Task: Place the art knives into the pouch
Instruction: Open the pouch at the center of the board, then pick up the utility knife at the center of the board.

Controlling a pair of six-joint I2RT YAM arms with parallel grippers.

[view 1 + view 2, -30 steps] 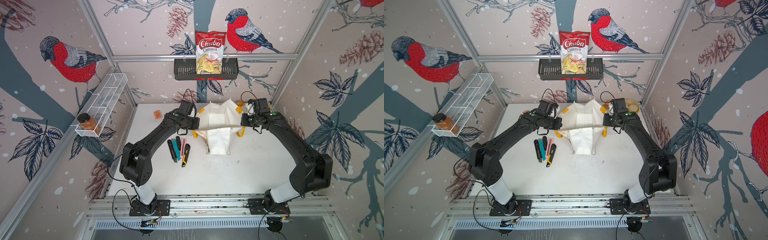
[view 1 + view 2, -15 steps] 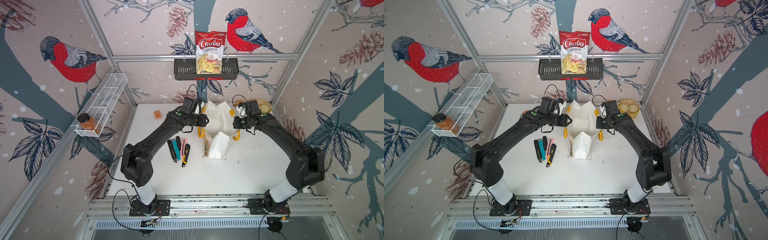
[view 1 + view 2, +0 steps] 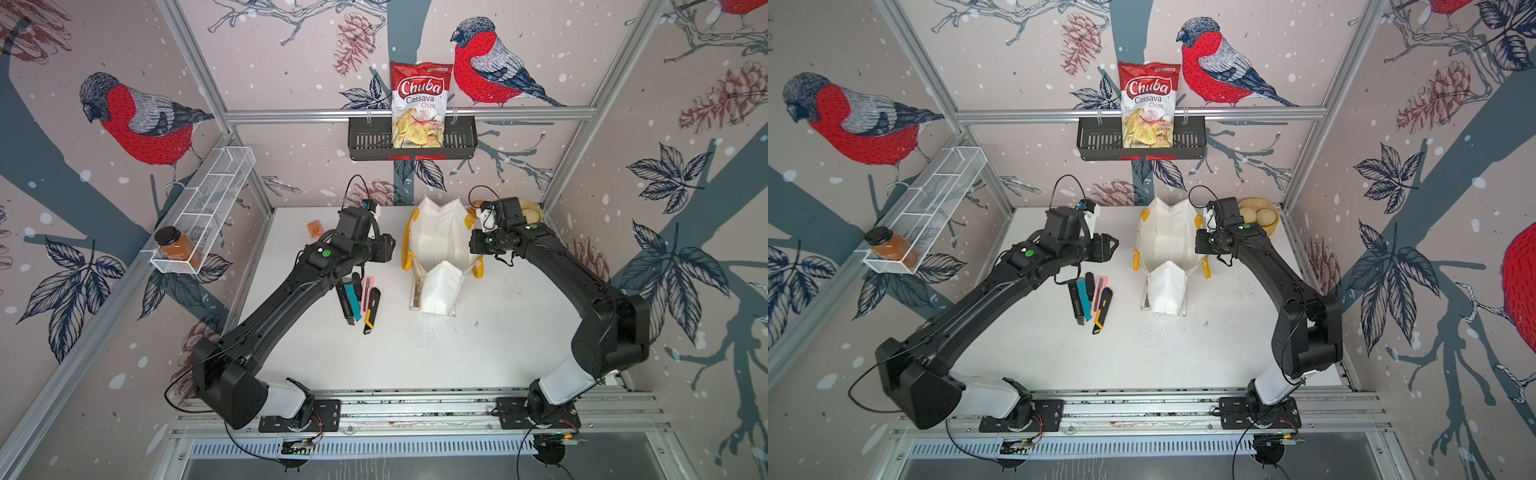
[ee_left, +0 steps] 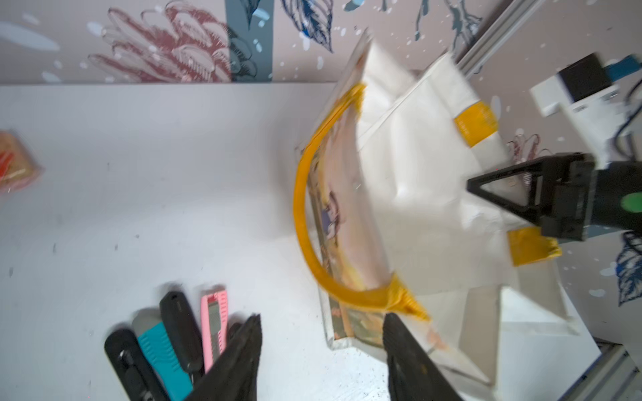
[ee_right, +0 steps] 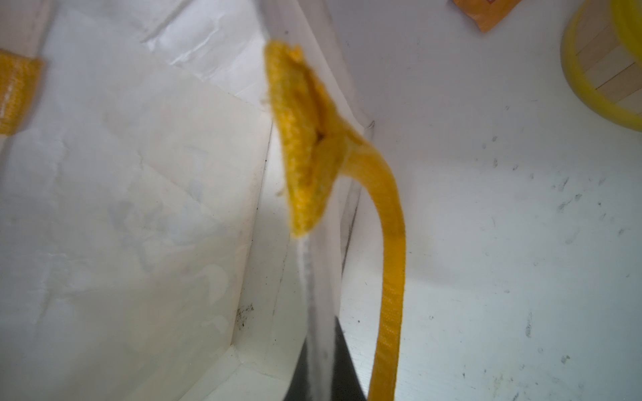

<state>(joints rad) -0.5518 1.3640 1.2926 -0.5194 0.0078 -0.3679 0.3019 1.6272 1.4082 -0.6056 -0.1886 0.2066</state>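
Note:
The white pouch [image 3: 440, 249] [image 3: 1167, 245] stands at the back of the table with its mouth spread wide and its yellow handles [image 3: 405, 245] hanging at the sides. My right gripper [image 3: 473, 247] [image 3: 1198, 245] [image 5: 321, 347] is shut on the pouch's right rim, beside a handle [image 5: 389, 243]. Left of the pouch [image 4: 417, 173], my left gripper [image 3: 388, 248] [image 3: 1113, 248] [image 4: 323, 316] is open and holds nothing. Several art knives [image 3: 357, 297] [image 3: 1090, 297] [image 4: 173, 340] lie side by side below it: black, teal, pink, black-and-yellow.
A chips bag [image 3: 417, 104] stands in a black basket [image 3: 365, 143] on the back wall. A wire rack [image 3: 216, 187] on the left wall holds a jar [image 3: 176, 249]. A yellow bowl [image 3: 1258, 216] sits in the back right corner and an orange packet [image 3: 314, 227] lies at the back left.
The pouch was pulled taut between both grippers; they came together and its mouth spread. My left gripper has let go, opened and drawn back to the left. The right still grips the rim.

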